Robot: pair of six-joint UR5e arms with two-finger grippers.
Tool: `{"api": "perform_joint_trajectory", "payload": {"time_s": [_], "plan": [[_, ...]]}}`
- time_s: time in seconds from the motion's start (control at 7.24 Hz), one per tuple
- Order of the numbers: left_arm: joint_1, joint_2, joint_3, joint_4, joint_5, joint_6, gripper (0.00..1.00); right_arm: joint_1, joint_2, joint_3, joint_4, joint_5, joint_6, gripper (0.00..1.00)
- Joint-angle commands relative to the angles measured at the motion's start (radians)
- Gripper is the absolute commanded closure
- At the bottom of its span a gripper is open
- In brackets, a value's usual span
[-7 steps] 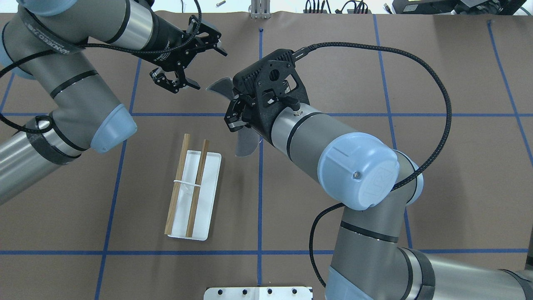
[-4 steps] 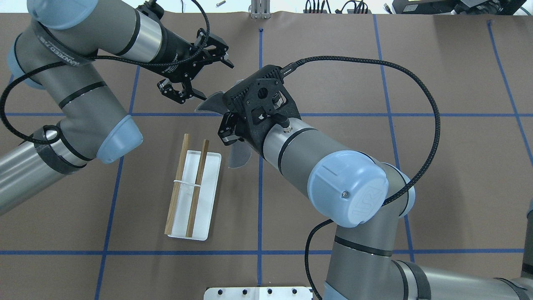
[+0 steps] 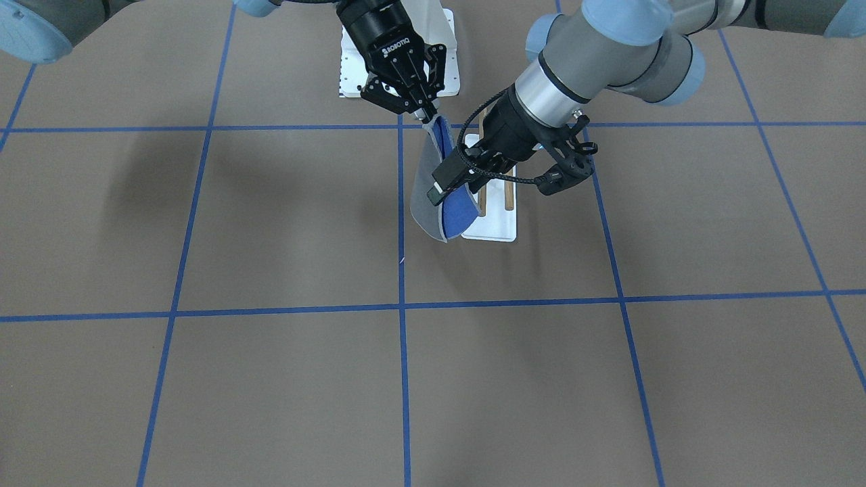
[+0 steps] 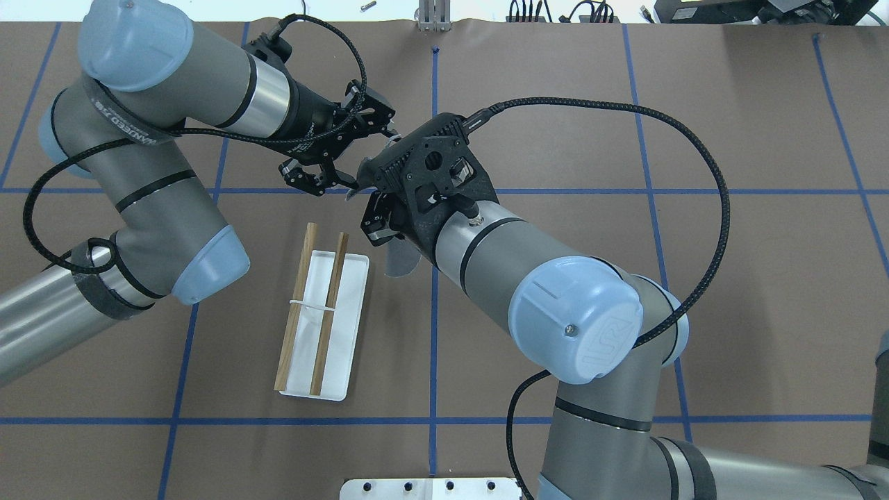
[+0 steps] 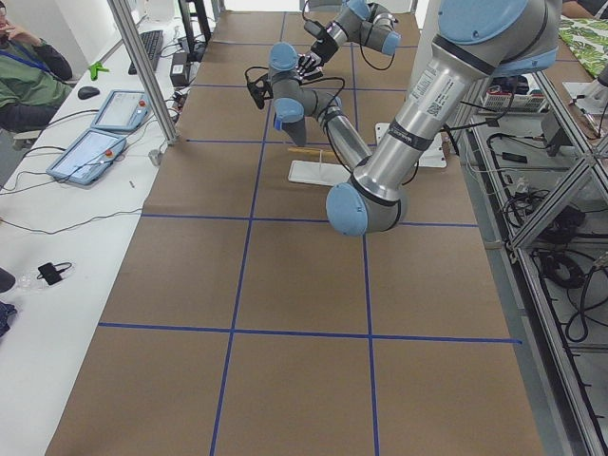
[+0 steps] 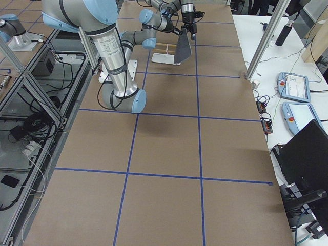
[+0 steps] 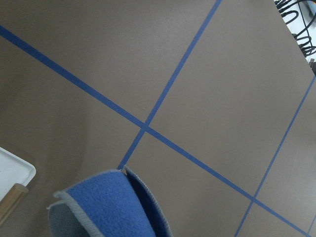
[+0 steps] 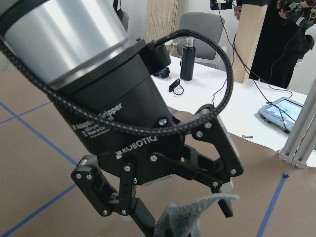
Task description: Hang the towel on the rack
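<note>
The towel (image 3: 450,211), grey outside and blue inside, hangs folded in the air just beside the far end of the rack (image 4: 323,326). My right gripper (image 3: 429,116) is shut on its top edge. My left gripper (image 3: 450,182) is open, its fingers on either side of a towel corner, as the right wrist view shows (image 8: 182,205). In the overhead view the right wrist hides most of the towel (image 4: 401,260). The rack's two wooden rods lie bare over its white base. The left wrist view shows the blue face (image 7: 108,207) and a corner of the rack (image 7: 12,170).
The white bolted pedestal (image 4: 430,488) sits at the table's near edge. Blue tape lines grid the brown table. Both arms meet close together above the rack's far end. A bench with tablets (image 5: 100,142) and a seated person (image 5: 24,66) lies beyond the far edge.
My left gripper has moved right and nearer, and now has its open fingers around the towel corner. My right gripper has carried the towel slightly left, toward the rack.
</note>
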Motion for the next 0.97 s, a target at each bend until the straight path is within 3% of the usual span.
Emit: {"api": "perform_joint_trajectory", "payload": {"time_s": [0.0, 0.83], "plan": [[0.003, 0.001, -0.002, -0.002, 0.001, 0.008, 0.77, 0.000, 0.001, -0.002, 0.000, 0.000, 0.000, 1.00], [0.011, -0.002, -0.002, -0.002, 0.001, 0.017, 0.73, 0.001, 0.001, 0.000, 0.002, 0.000, -0.002, 1.00]]}}
